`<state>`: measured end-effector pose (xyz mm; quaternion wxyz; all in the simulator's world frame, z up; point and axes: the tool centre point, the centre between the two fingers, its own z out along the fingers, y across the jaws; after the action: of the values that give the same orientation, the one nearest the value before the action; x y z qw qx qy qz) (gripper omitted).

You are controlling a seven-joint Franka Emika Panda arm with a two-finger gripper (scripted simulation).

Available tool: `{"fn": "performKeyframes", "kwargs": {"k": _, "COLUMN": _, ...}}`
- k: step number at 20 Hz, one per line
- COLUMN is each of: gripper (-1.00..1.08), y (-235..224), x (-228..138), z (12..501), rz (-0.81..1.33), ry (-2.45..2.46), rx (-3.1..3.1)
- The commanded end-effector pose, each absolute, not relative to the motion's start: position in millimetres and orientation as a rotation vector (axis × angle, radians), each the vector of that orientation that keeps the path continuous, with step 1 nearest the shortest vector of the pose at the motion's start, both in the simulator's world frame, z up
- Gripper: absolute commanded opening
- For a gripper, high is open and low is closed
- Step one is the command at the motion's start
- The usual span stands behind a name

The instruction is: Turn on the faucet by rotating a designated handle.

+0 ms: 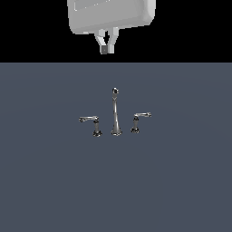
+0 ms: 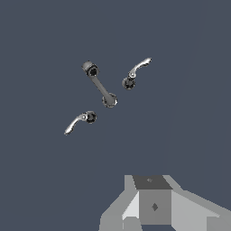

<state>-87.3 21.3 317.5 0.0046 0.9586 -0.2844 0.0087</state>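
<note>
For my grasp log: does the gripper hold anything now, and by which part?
Nothing is held. The gripper hangs high above the faucet, touching neither handle.

- faucet (image 1: 116,115): shiny chrome, spout tip dark
- designated handle (image 1: 138,121): chrome too, dark base
- the other handle (image 1: 92,123): same chrome look
- worktop (image 1: 45,181): flat slate blue-grey
- claw (image 1: 106,44): pale grey, darker fingertips
- background behind is plain black

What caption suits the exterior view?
Panda gripper hangs high above a small three-piece chrome faucet on a grey-blue floor, touching neither lever handle.
</note>
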Motion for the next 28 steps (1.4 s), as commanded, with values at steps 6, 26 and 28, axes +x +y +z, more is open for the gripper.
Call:
{"fn": "performKeyframes", "kwargs": {"k": 6, "gripper": -1.00, "y": 5.7, "x": -43.3, "z": 268.2, "rz": 0.023, "ry": -1.156, "rx": 2.914}}
{"fn": "performKeyframes", "kwargs": {"k": 26, "gripper": -1.00, "y": -78.0, "x": 57.0, "z": 133.3, "rz": 0.009, "ry": -1.834, "rx": 2.544}}
{"fn": "performKeyframes", "kwargs": {"k": 28, "gripper": -1.00, "y": -87.0, "x": 63.3, "z": 122.4, "rz": 0.007, "ry": -1.885, "rx": 2.507}}
